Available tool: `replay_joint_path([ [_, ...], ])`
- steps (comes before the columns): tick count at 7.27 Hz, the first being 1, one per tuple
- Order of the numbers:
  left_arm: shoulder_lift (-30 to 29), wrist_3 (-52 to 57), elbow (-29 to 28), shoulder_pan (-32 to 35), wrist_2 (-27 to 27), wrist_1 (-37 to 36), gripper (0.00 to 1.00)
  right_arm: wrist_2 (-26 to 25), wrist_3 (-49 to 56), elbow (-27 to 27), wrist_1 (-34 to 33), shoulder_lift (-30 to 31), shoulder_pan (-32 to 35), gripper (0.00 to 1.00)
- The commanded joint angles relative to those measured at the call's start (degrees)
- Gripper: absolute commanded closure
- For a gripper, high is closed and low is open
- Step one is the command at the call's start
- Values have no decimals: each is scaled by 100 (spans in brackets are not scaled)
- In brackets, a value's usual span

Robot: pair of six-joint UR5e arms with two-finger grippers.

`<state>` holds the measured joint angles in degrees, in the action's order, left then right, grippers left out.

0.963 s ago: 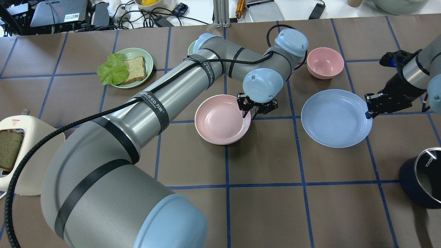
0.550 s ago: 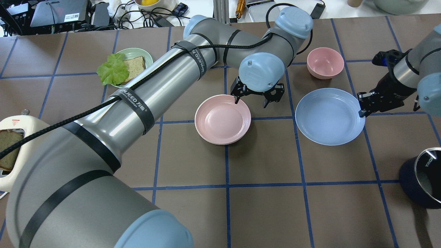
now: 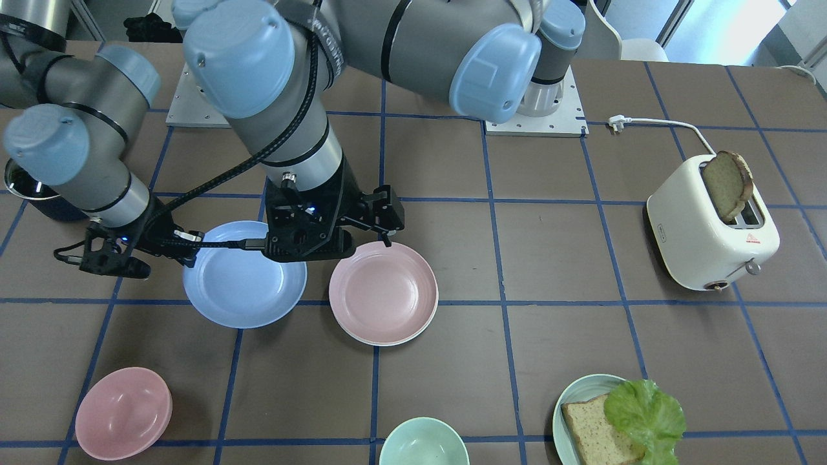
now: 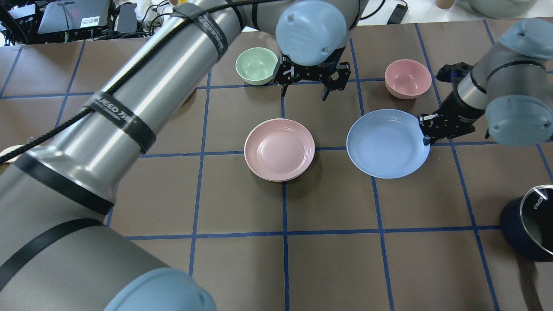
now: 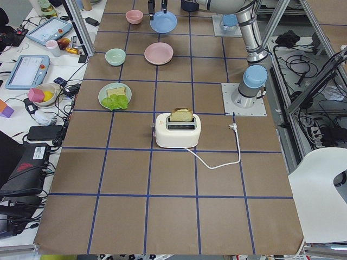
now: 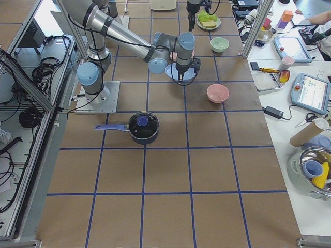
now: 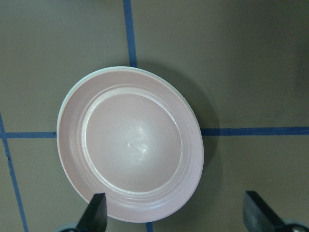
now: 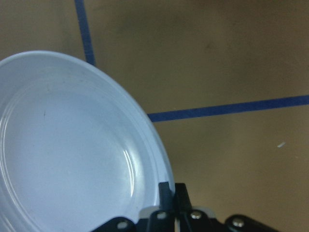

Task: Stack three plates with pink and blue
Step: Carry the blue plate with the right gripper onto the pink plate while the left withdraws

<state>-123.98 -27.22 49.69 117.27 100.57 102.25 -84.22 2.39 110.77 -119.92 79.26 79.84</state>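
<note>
The pale pink plate lies at mid-table on the cream-white plate, of which only a thin rim shows below it. The pink plate also shows in the left wrist view. My left gripper is open and empty, raised beyond the pink plate's far edge. Its fingertips stand wide apart. My right gripper is shut on the right rim of the light blue plate, to the right of the pink plate. The pinched rim shows in the right wrist view. I cannot tell whether the blue plate touches the table.
A pink bowl and a mint bowl stand at the far side. A dark pot is at the right edge. A toaster with bread and a teal plate with bread and lettuce are on my left side.
My left gripper has let go of the pink plate's rim, opened and drawn up and away toward the far side. My right gripper has moved the blue plate left, closer to the pink plate.
</note>
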Motion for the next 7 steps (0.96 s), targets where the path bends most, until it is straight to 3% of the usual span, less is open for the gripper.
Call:
replay_joint_path([
  [1,294,374,-91,-370,-46,312,0,11,-1114,-361,-33,-113,750,100],
  [3,584,796,-30,-695,-55,733,2,11,-1730,-635,250,-148,1164,100],
  [7,1401,1015,944,-1302,-90,805,9,2,-3066,-636,5,-552,2053,100],
])
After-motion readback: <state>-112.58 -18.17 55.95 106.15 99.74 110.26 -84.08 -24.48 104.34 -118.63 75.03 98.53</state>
